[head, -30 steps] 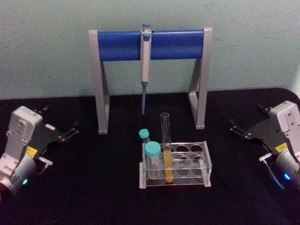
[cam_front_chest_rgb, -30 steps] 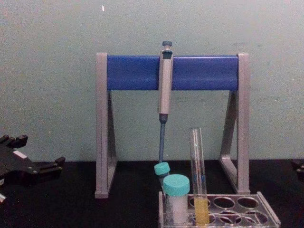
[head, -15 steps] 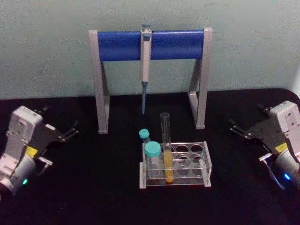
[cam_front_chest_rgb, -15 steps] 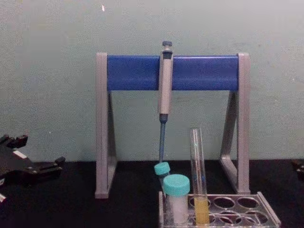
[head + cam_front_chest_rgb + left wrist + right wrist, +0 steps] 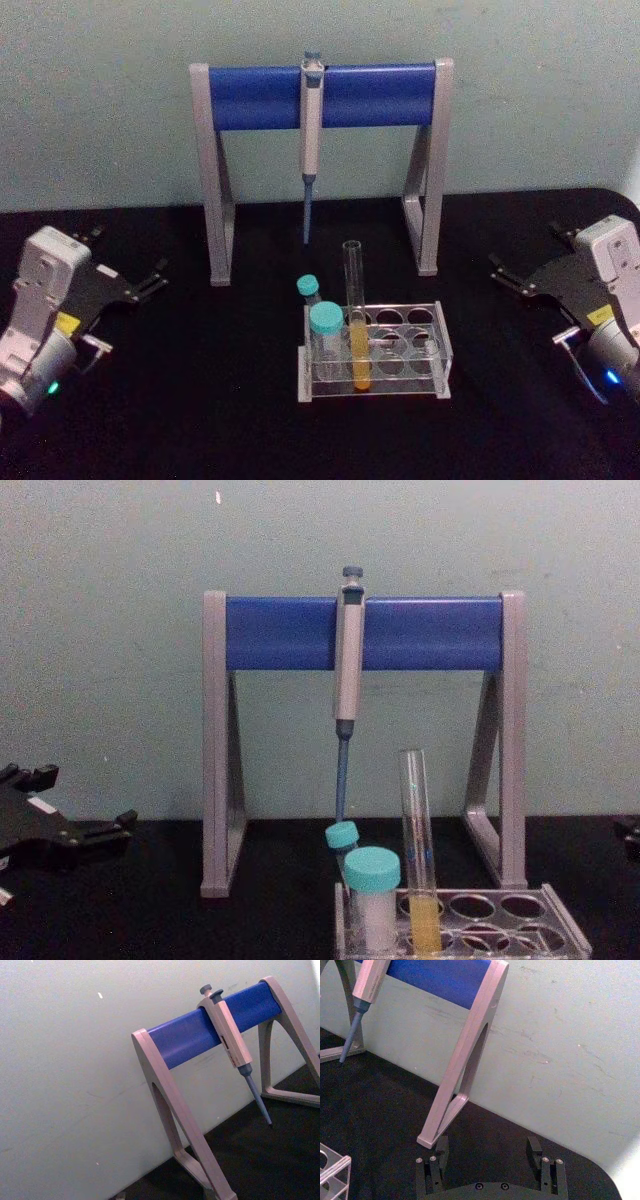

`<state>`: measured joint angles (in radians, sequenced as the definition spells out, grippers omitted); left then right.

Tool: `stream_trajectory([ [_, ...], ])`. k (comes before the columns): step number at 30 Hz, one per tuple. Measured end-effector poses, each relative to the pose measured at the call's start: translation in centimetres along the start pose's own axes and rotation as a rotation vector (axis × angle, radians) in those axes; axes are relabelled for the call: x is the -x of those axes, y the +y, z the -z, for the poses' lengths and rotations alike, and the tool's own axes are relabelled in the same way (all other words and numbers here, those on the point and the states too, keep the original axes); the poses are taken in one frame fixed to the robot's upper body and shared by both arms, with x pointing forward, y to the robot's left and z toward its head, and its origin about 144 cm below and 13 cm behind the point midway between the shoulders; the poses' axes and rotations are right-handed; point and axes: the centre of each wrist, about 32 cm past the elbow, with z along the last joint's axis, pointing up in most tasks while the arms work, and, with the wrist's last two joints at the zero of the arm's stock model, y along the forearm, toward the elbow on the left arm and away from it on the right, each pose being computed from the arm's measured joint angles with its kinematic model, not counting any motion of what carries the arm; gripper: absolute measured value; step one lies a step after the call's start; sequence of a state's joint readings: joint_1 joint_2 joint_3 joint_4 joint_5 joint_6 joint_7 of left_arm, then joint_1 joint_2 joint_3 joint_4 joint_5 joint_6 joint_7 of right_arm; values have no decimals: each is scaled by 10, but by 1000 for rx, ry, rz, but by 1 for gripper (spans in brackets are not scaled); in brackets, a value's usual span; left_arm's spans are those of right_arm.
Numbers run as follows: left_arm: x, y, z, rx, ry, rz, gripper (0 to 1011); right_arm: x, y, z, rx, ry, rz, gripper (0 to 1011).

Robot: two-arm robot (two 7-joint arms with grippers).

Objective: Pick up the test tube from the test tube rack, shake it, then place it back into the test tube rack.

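Left tool (image 5: pixel 129 250), right tool (image 5: pixel 525 246) at sides, jaws spread.

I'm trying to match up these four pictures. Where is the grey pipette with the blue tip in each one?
Head view: the pipette hangs from the middle of the blue bar, upper centre.
Chest view: pipette at mid-bar too, upper centre.
Left wrist view: pipette hangs slanted on the bar.
Right wrist view: its lower body and tip, cut by the picture's edge.
Shared landmark: the blue bar.
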<state>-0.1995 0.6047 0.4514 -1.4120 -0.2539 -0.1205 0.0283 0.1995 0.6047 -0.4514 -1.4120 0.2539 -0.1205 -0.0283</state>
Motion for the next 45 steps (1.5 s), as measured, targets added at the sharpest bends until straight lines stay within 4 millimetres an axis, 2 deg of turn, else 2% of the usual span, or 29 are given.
stream_trajectory([
  [16,0,0,0,0,0,0,1001,3,-4,-3,-10,20,-34,1000],
  [29,0,0,0,0,0,0,1001,8,-16,-26,-45,209,-275,1000],
  [45,0,0,0,0,0,0,1001,15,1,-49,-32,354,-574,1000],
])
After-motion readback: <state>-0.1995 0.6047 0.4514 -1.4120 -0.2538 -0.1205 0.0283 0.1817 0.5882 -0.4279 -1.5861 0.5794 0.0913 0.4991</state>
